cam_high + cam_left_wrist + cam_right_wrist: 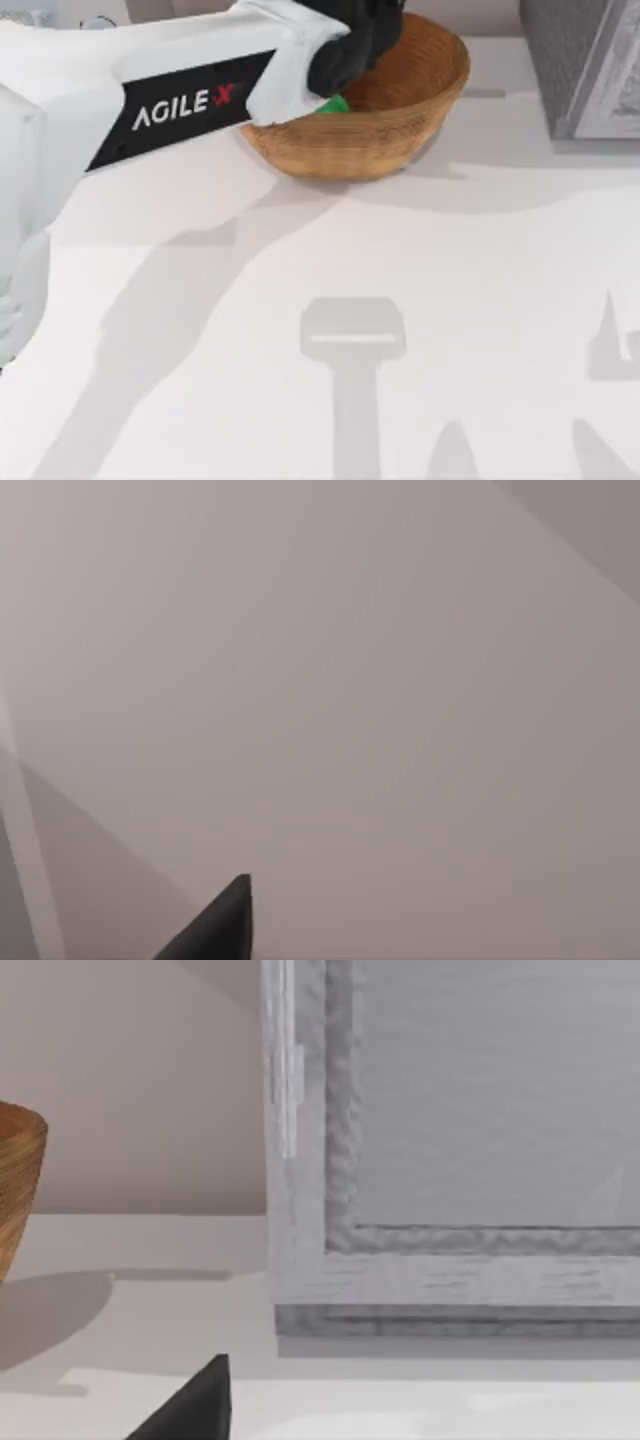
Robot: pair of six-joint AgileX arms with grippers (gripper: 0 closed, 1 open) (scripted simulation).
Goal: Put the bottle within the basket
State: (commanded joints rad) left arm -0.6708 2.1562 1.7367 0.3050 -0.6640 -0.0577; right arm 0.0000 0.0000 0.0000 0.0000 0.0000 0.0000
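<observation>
My left gripper (358, 45) hung over the basket (400, 130), the bottle (333, 104) green just beneath it inside; whether my fingers gripped it, I couldn't tell.

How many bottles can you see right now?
1: a green bottle at the basket near rim, mostly covered by the left gripper reaching over it. More could be hidden beneath that arm.
</observation>
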